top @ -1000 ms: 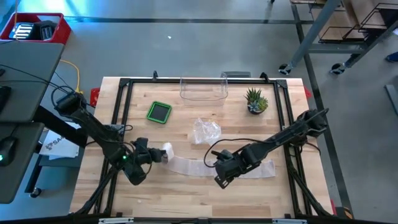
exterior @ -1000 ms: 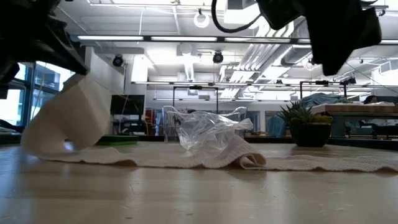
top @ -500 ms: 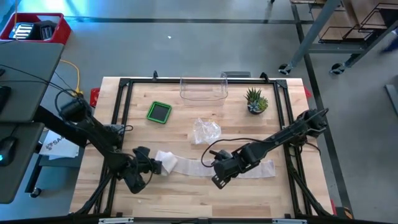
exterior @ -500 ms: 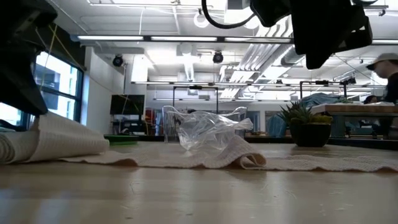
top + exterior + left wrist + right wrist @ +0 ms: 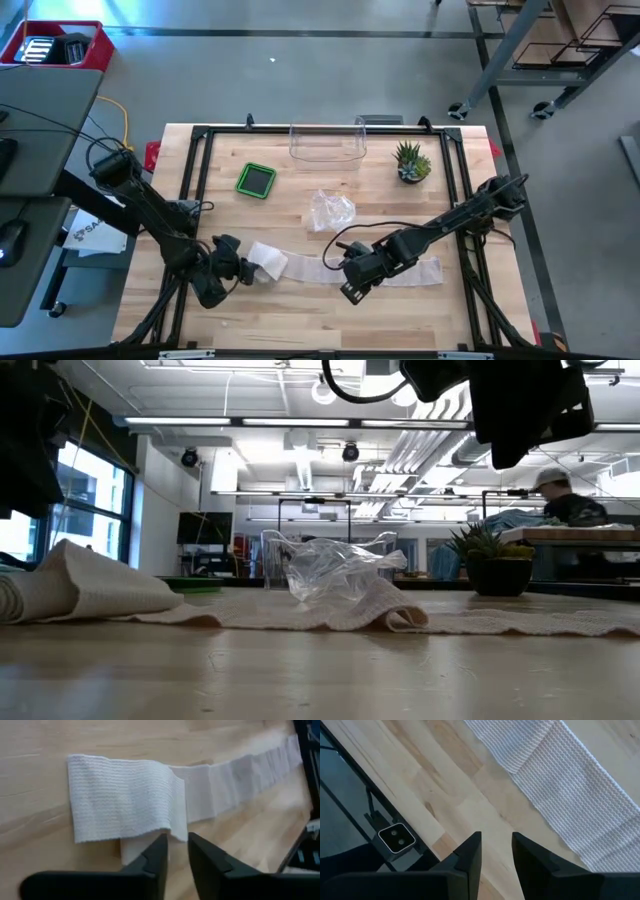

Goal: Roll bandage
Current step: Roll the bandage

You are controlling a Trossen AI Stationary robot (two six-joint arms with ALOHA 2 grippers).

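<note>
Over at the bandage's (image 5: 340, 266) folded end, my left gripper (image 5: 175, 851) hovers slightly open, empty, lined up to regrip; right gripper (image 5: 496, 851) also slightly open and empty, but near the bandage's middle.

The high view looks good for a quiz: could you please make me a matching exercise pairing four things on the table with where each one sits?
Things:
1. bandage
2. green container
3. potted plant
4. clear plastic wrapper

Places:
A. near the far edge, on the right arm's side
B. mid-table, just beyond the white strip
C. stretched flat between the two arms, its folded end by the left end effector
D. towards the far edge, on the left arm's side

Pairs: 1-C, 2-D, 3-A, 4-B
</note>
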